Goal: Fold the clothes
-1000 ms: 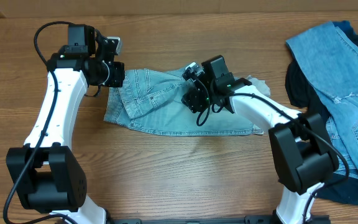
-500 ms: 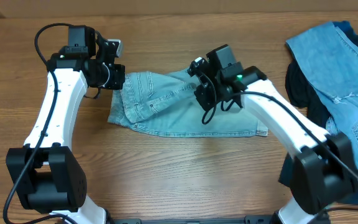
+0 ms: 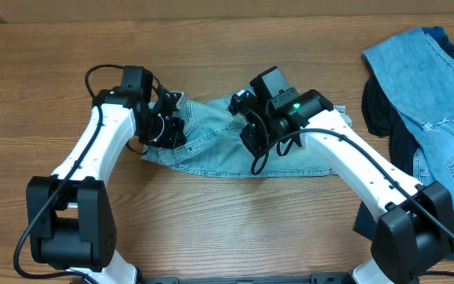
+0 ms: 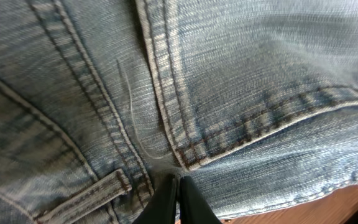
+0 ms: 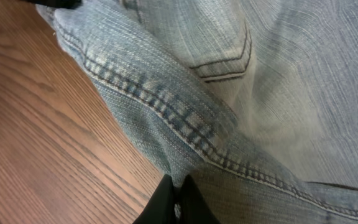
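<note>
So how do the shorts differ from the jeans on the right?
Shorts are paler; jeans medium blue, ripped. Shorts lie in the middle; jeans at the right edge over dark cloth. Left gripper and right gripper pinch the shorts; jeans lie untouched. Both are denim.

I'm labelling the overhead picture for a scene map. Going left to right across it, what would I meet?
left pincer → right pincer → heap of jeans and dark cloth. The pale shorts lie under both pincers, so they have no clear place in the order.
</note>
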